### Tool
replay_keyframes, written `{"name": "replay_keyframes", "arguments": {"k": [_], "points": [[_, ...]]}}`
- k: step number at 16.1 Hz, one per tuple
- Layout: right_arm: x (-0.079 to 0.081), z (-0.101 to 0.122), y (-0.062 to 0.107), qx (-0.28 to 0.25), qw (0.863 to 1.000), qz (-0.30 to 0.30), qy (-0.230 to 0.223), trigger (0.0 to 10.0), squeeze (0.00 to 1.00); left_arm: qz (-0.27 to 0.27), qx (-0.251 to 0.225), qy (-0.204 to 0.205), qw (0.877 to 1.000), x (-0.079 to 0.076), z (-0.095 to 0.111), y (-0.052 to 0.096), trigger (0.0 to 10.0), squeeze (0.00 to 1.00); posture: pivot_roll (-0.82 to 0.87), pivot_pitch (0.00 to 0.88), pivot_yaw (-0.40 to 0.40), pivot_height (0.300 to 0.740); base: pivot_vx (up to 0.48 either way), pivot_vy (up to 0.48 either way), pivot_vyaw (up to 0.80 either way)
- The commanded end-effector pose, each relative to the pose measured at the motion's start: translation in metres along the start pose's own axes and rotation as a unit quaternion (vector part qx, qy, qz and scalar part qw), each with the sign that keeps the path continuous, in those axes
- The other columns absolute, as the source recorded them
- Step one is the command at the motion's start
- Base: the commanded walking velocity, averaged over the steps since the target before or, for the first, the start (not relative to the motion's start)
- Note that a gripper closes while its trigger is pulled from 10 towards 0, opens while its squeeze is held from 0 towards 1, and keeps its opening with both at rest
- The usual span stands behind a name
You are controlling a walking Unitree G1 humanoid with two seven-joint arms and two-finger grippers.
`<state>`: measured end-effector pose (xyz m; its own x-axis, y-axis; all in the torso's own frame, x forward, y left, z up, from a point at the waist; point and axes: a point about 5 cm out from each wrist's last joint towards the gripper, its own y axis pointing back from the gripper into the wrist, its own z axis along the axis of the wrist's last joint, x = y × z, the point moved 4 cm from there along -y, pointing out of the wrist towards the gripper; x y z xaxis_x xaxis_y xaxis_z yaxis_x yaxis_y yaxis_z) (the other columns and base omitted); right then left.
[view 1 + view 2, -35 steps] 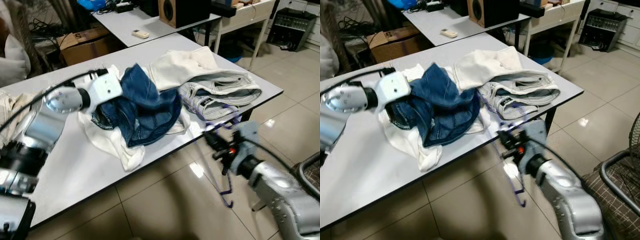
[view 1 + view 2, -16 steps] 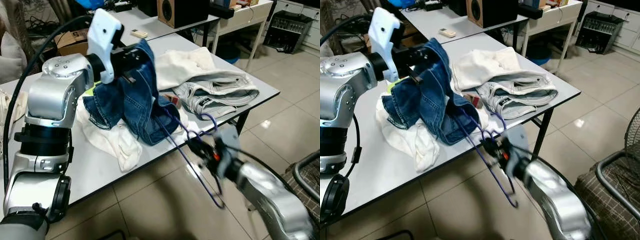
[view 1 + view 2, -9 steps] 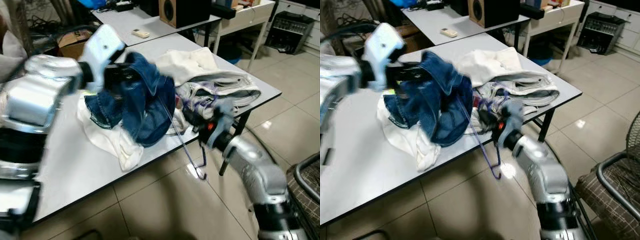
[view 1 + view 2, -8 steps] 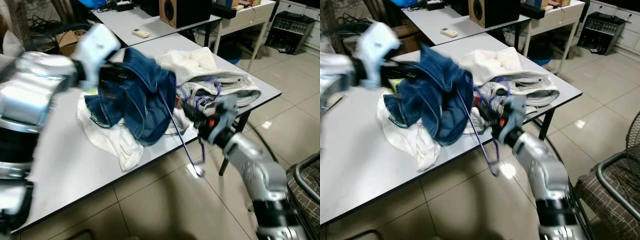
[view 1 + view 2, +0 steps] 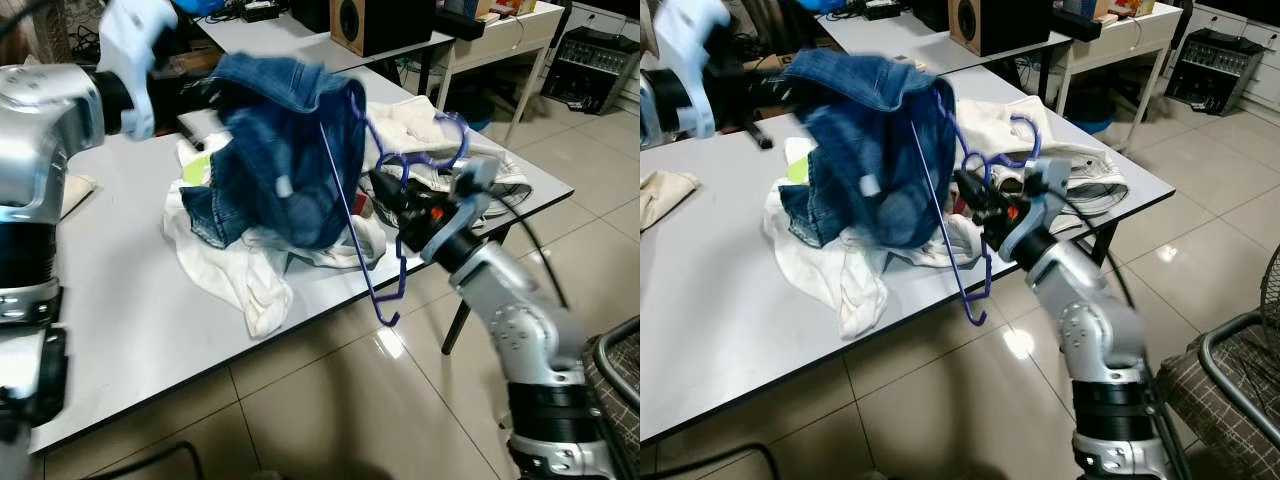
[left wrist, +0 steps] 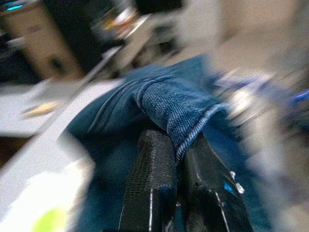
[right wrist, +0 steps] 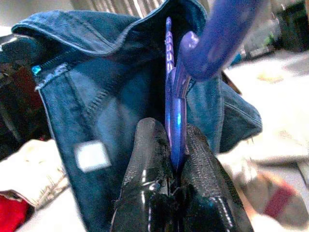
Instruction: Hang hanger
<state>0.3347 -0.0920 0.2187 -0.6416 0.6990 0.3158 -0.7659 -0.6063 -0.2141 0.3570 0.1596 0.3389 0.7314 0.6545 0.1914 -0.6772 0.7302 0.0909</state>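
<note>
right gripper [image 7: 171, 169] clamps blue hanger [image 5: 375, 215] | left gripper [image 6: 176, 159] pinches denim garment [image 5: 290, 150] | hanger just right of garment, long axis steeply tilted

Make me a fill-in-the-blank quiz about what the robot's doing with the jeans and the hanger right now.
1. The left tool is shut on the dark blue ____.
2. The right tool grips a hanger whose colour is ____.
3. The white clothes lie on a ____.
4. The hanger's lower end hangs past the table edge, above the ____.

Missing words: jeans; purple; table; floor
</note>
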Motion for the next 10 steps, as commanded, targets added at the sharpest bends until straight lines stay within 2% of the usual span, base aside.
{"name": "replay_keyframes", "arguments": {"k": [1, 2, 4, 6, 7, 8, 10], "points": [[0.013, 0.024, -0.003, -0.034, 0.999, 0.028, 0.015, 10.0, 0.0, -0.018, -0.026, 0.013, 0.999, -0.005, 0.014, 0.006, 0.0, 0.0, -0.01, 0.0, 0.094, 0.74, 0.0, 0.0, 0.0], [0.021, 0.03, -0.001, -0.037, 0.998, 0.039, 0.021, 10.0, 0.0, -0.047, -0.042, 0.03, 0.998, -0.015, 0.02, 0.011, 0.0, 0.0, -0.01, 0.0, 0.093, 0.74, 0.0, 0.0, 0.0], [0.019, 0.018, 0.0, 0.007, 0.998, 0.027, 0.056, 10.0, 0.0, -0.084, -0.058, 0.035, 0.994, -0.028, 0.03, 0.014, 0.0, 0.0, -0.01, 0.0, 0.092, 0.74, 0.0, 0.0, 0.0], [0.013, 0.0, -0.003, 0.046, 0.998, 0.008, 0.031, 10.0, 0.0, -0.102, -0.073, 0.03, 0.992, -0.036, 0.048, 0.013, 0.0, 0.0, 0.02, 0.0, 0.109, 0.74, 0.0, 0.0, 0.0], [0.013, -0.006, -0.003, 0.063, 0.997, 0.007, 0.038, 10.0, 0.0, -0.102, -0.073, 0.03, 0.992, -0.036, 0.05, 0.012, 0.0, 0.0, 0.02, 0.0, 0.109, 0.74, 0.0, 0.0, 0.0], [0.006, -0.025, 0.0, 0.115, 0.991, -0.006, 0.068, 10.0, 0.0, -0.091, -0.082, 0.032, 0.992, -0.035, 0.057, 0.007, 0.0, 0.0, 0.02, 0.0, 0.131, 0.74, 0.0, 0.0, 0.0], [-0.002, -0.031, 0.001, 0.123, 0.99, -0.029, 0.062, 10.0, 0.0, -0.056, -0.096, 0.035, 0.993, -0.027, 0.066, -0.004, 0.0, 0.0, 0.02, 0.0, 0.143, 0.74, 0.0, 0.0, 0.0]]}}
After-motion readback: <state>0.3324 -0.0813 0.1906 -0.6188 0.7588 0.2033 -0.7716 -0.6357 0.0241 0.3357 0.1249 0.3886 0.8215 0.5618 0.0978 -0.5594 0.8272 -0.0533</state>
